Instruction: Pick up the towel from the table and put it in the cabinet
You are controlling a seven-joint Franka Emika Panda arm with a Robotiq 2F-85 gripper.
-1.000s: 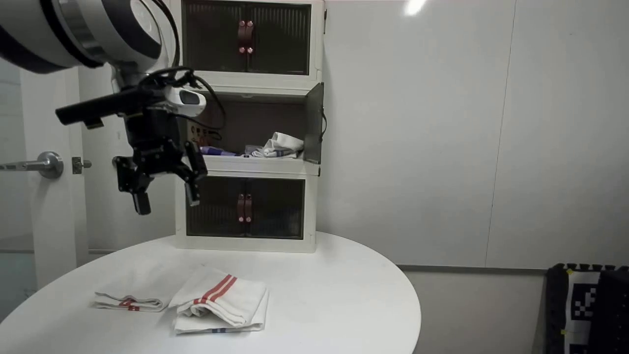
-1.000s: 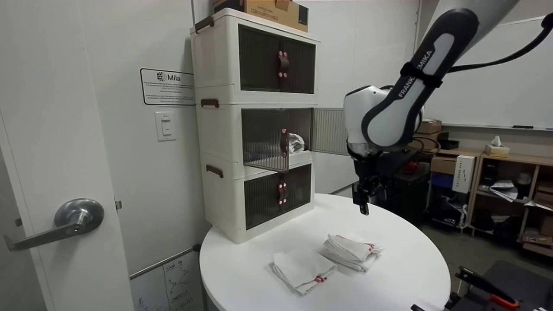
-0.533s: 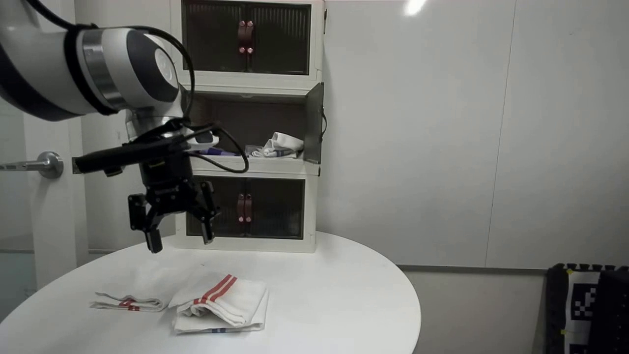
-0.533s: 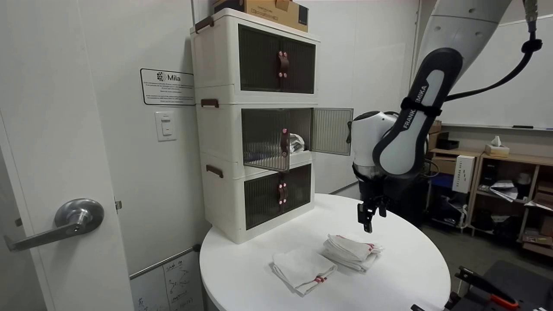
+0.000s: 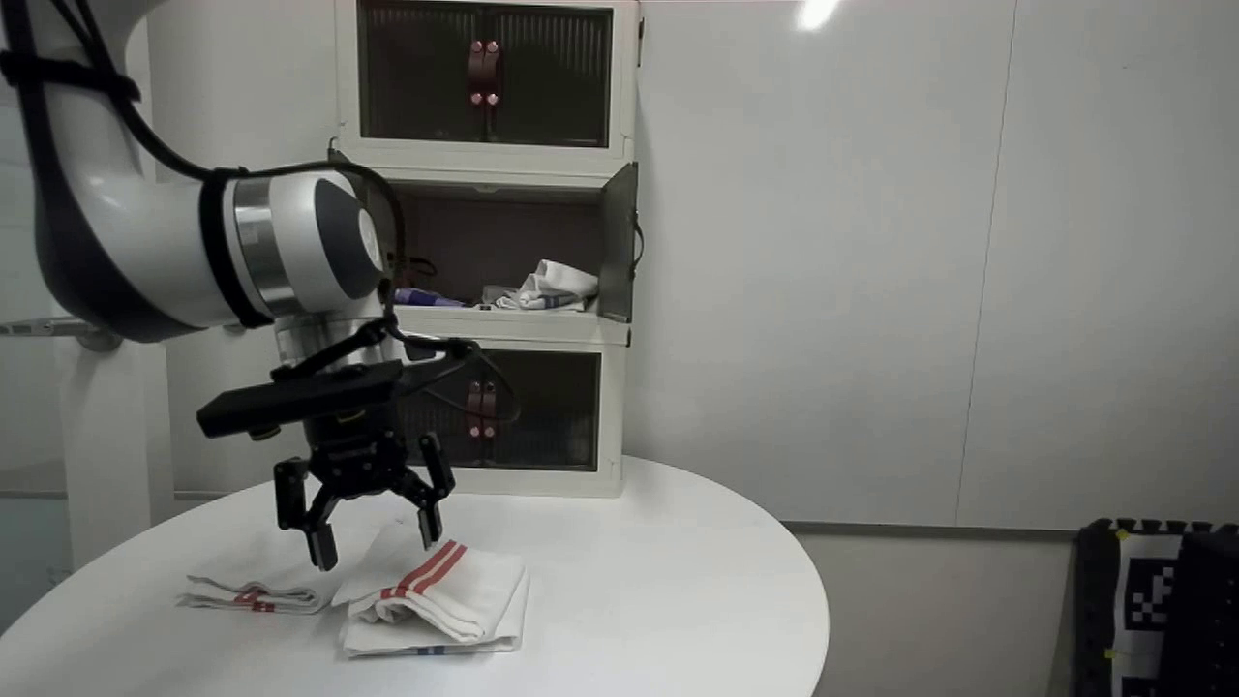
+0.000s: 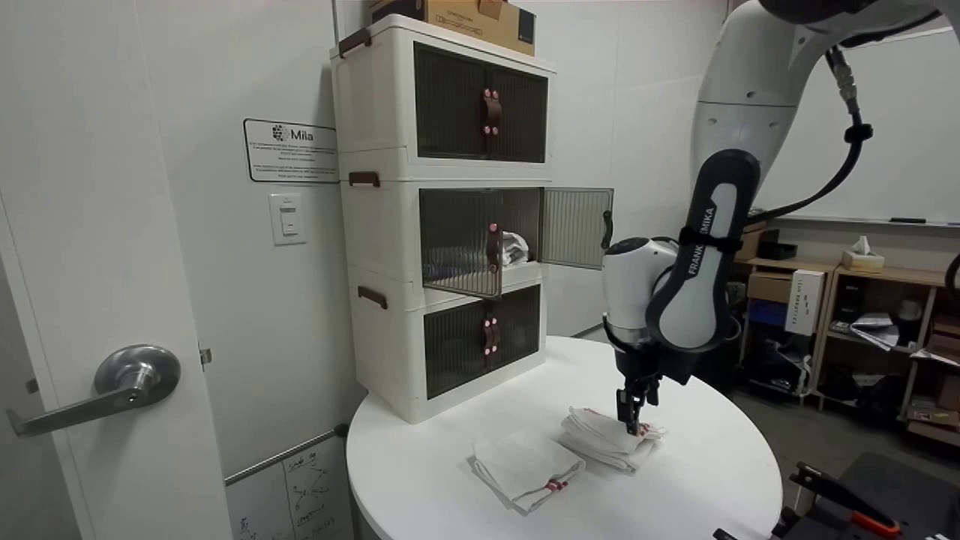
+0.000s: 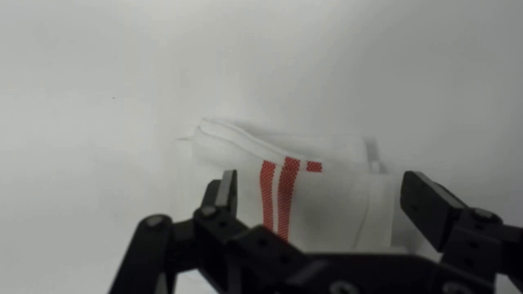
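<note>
Standing on the round table point(image 5: 678, 590), whose white top is smooth, the cabinet point(image 6: 382, 232) comprises three stacked box-shaped units with pale, plastic-looking shells. Its door panels point(image 6: 450, 101) are dark, translucent and vertically ribbed; the strap handles point(image 6: 491, 112) are brown, curved and fixed by pinkish studs. Upper and lower doors are closed. Middle doors are swung outward, and in that compartment lie a crumpled white cloth point(image 5: 559, 286) and a purple object point(image 5: 426, 298), material not determinable.

The towel point(image 5: 440, 595) is on the table in front of the cabinet, resting on a flatter white cloth point(image 5: 511, 624) that carries dark blue marks along one edge. It is white woven fabric folded into several soft layers, with a loose, rolled fold at one side. Two parallel red bands cross it; in the wrist view the red shows a fine dotted weave, and a short third red patch sits beside them. Just beside this stack lies a thin folded cloth point(image 6: 525, 469), white with small red marks near one corner.

The gripper point(image 5: 377, 544), black and jointed, is over the towel with its fingers point(image 7: 429, 208) spread well apart. In an exterior view one fingertip overlaps the towel's outline; contact cannot be determined.
</note>
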